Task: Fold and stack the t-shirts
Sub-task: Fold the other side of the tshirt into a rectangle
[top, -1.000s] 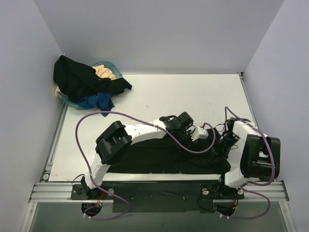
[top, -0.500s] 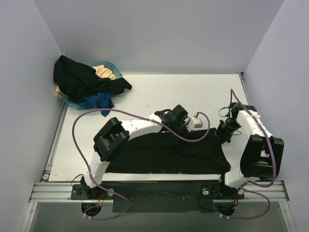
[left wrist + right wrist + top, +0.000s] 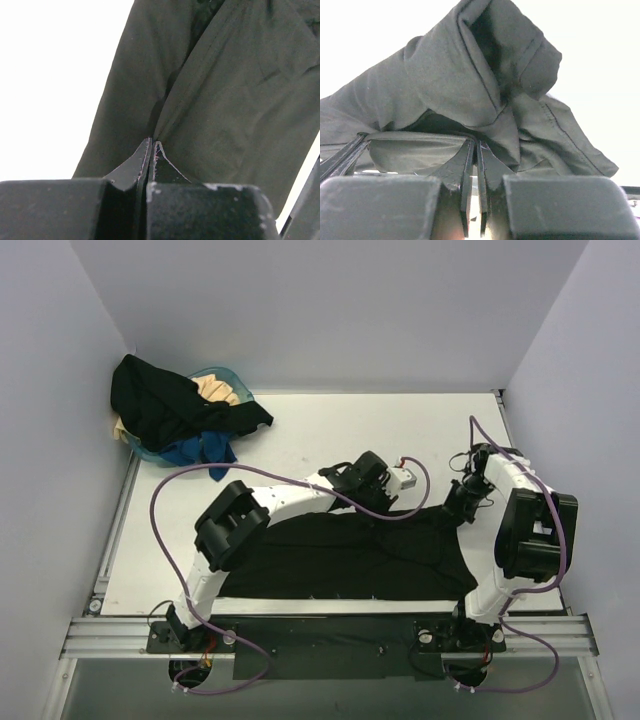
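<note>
Once wide, left hand (image 3: 152, 146) on t-shirt (image 3: 225, 100)

— What sort of place do you work in?

— A robotics lab cell, I'd say, not a home. Plain pale walls (image 3: 330, 310) box me in at nine, twelve and three o'clock.

— What else shows it?

— My worktop (image 3: 330, 430) is a flat white board. At six o'clock an aluminium rail (image 3: 110, 638) runs beside the black plate (image 3: 330, 635) where my left arm (image 3: 290, 505) and right arm (image 3: 500, 475) are bolted. Purple cables (image 3: 153, 520) loop loose over both.

— Anything homely?

— Only a teal basket (image 3: 222, 370) heaped with t-shirts (image 3: 160, 405), up at ten o'clock.
</note>
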You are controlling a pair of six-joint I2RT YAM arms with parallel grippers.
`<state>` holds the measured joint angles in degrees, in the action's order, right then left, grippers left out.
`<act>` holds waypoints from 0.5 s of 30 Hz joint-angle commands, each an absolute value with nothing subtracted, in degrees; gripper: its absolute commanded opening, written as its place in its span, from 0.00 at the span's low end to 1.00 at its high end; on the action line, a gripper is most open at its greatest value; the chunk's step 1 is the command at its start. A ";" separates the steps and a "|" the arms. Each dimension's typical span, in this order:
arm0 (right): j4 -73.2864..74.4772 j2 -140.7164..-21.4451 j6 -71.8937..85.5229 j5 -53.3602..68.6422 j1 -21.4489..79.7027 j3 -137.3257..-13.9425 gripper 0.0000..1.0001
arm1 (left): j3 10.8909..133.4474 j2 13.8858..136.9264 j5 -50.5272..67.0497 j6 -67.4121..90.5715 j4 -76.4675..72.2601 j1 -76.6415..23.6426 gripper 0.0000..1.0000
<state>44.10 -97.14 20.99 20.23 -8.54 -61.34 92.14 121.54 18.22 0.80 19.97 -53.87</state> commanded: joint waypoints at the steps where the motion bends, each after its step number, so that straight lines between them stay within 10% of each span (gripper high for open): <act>1: 44.83 -96.94 20.39 16.26 -8.61 -62.93 0.00 | 94.74 123.83 16.08 1.23 17.66 -54.49 0.00; 3: 44.47 -97.29 20.30 16.52 -8.61 -62.76 0.00 | 95.27 124.36 16.87 0.70 18.45 -54.58 0.00; 7: 44.30 -96.68 19.51 16.62 -8.70 -63.71 0.32 | 97.73 123.84 19.07 0.26 22.92 -54.06 0.18; 15: 38.15 -96.14 19.51 18.37 -11.25 -64.86 0.34 | 105.29 121.38 21.45 -8.69 32.78 -52.12 0.51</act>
